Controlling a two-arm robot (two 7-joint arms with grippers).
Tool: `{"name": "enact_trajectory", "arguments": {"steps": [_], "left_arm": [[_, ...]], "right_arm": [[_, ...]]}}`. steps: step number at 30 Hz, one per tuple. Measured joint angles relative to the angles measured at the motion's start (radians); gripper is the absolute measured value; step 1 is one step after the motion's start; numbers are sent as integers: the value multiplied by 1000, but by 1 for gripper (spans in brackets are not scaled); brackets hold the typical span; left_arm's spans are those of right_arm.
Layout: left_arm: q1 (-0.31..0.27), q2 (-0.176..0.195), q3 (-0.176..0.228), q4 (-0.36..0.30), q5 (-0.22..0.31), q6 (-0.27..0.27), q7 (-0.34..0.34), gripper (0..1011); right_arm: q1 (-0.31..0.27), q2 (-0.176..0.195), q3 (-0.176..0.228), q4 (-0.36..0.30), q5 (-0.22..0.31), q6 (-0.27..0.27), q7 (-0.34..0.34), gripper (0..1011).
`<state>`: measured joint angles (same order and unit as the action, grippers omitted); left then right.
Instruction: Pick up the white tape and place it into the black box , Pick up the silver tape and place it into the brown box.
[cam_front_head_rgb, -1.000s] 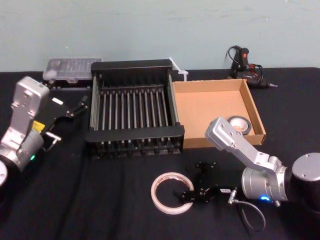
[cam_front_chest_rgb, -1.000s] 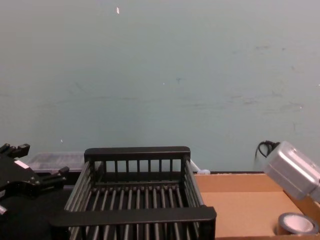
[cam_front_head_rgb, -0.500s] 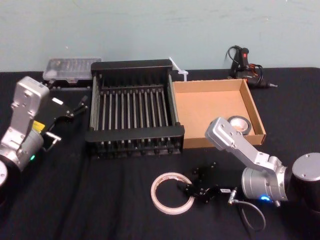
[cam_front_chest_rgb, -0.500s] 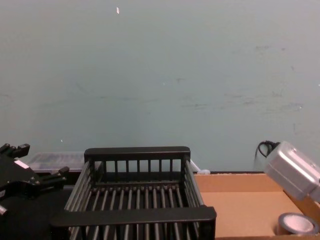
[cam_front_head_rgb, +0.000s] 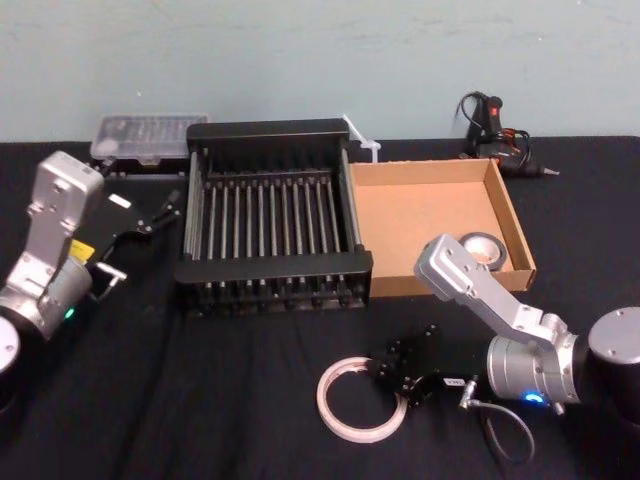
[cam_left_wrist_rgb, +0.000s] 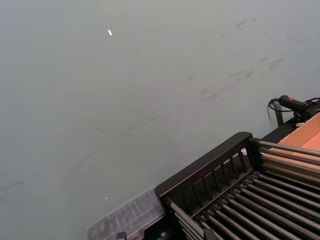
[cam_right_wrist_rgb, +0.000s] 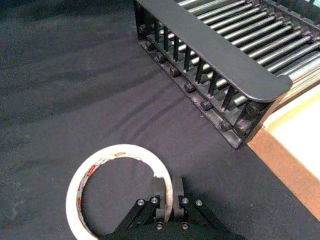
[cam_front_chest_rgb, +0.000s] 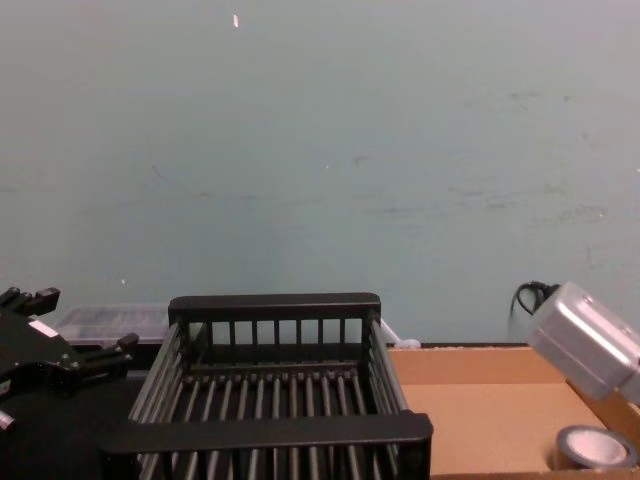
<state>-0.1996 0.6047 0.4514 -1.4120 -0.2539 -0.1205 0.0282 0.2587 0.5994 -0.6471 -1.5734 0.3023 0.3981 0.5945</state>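
Right tool (cam_right_wrist_rgb: 169, 200) pinching the white tape (cam_right_wrist_rgb: 124, 148) band in right wrist view, near black box (cam_right_wrist_rgb: 215, 50), chest view showing silver tape (cam_front_chest_rgb: 572, 452) inside brown box (cam_front_chest_rgb: 470, 353), left tool (cam_front_head_rgb: 145, 238) spread wide

A pale teal painted wall (cam_front_chest_rgb: 320, 150), faintly scuffed, is rising at the far side; a black cloth-covered table (cam_front_head_rgb: 200, 400) is spreading near, left to right

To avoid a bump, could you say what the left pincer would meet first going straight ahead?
Probably the left wall of the black slatted plastic crate, just ahead of the left pincer; height is unclear.
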Motion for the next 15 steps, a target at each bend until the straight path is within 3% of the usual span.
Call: {"name": "enact_trajectory", "arguments": {"steps": [15], "left_arm": [[0,0,0,0,0,0,0,1001]], "right_arm": [[-1,0,4,0,3,0,2,92]]}}
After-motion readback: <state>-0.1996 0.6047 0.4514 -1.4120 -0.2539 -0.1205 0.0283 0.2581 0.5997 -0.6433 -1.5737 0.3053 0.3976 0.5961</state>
